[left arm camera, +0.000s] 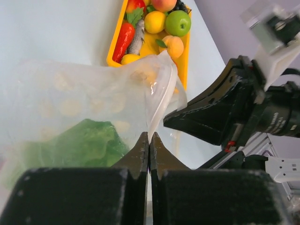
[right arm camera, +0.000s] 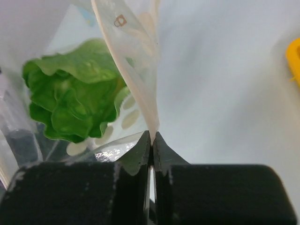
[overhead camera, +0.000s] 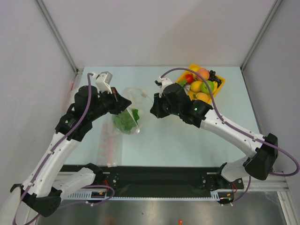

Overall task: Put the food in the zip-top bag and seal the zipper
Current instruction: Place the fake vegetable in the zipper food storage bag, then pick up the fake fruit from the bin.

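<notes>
Two grips: left gripper [left arm camera: 149,140] and right gripper [right arm camera: 152,138] are both pinching shut on the clear dotted plastic zip-top bag [left arm camera: 70,93] holding green leafy lettuce [right arm camera: 70,93]

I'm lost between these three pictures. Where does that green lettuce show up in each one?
Top external: the lettuce lies just left of centre, inside the zip-top bag.
Left wrist: the lettuce is at lower left, blurred behind the bag's plastic.
Right wrist: the lettuce is at upper left, sharp and large.
Shared landmark: the zip-top bag around it, visible in all three views.
</notes>
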Robot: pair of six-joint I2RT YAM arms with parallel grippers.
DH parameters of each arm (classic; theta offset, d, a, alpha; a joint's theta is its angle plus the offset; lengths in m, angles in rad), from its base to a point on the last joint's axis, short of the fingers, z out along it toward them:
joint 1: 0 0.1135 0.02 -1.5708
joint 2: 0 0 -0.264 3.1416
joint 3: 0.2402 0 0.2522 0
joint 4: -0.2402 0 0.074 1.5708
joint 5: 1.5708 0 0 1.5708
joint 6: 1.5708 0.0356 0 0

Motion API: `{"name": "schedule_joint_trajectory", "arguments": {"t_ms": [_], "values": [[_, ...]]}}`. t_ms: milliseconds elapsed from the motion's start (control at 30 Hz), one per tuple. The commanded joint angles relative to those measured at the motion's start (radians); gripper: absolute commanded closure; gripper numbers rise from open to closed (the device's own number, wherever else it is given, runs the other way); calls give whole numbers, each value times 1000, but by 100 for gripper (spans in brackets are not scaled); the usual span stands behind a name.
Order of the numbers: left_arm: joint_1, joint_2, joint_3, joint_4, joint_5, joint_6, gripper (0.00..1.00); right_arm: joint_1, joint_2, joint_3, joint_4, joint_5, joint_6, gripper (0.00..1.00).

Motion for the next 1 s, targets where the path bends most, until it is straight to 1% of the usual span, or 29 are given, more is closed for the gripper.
{"name": "schedule_joint_trajectory", "arguments": {"t_ms": [0, 33, 67, 167, 200, 300, 367, 467, 567, 600, 667, 700, 733, 800, 867, 933, 967], "values": [[0, 19, -110, 114, 17, -32, 100, -67, -37, -60, 108, -88, 5, 93], [-2, 22, -142, 172, 34, -46, 100, -78, -29, -85, 117, -121, 2, 90], [-9, 31, -197, 199, 40, -52, 99, -93, -28, -126, 138, -129, 0, 80], [-14, 52, -295, 310, 32, -71, 100, -110, -32, -204, 177, -140, -3, 56], [-14, 57, -314, 333, 31, -72, 100, -125, -41, -218, 188, -138, -2, 44], [-17, 81, -355, 402, 34, -71, 100, -176, -102, -267, 220, -138, -6, 41], [-28, 88, -377, 440, 31, -61, 100, -205, -171, -286, 246, -129, -21, 43], [-46, 69, -415, 500, 14, -57, 100, -250, -234, -319, 274, -57, -32, 41], [-69, 65, -411, 499, -17, -54, 100, -274, -281, -358, 318, -33, -29, 31], [-78, 65, -392, 488, -40, -55, 100, -280, -293, -369, 333, -31, -28, 24], [-103, 54, -401, 496, -89, -66, 100, -299, -304, -398, 376, -31, -31, 18], [-113, 33, -416, 517, -100, -75, 100, -303, -304, -402, 387, 2, -29, 13], [-126, 20, -435, 563, -138, -90, 100, -313, -293, -405, 396, 10, -29, 12], [-175, 3, -463, 591, -173, -91, 99, -340, -258, -386, 389, 38, -35, 13], [-212, 16, -443, 580, -184, -77, 100, -360, -178, -360, 364, 39, -41, 13], [-227, 49, -426, 562, -184, -68, 100, -394, -114, -314, 352, 39, -52, 12], [-236, 58, -421, 562, -184, -66, 100, -408, -56, -295, 338, 43, -54, 12]]}}
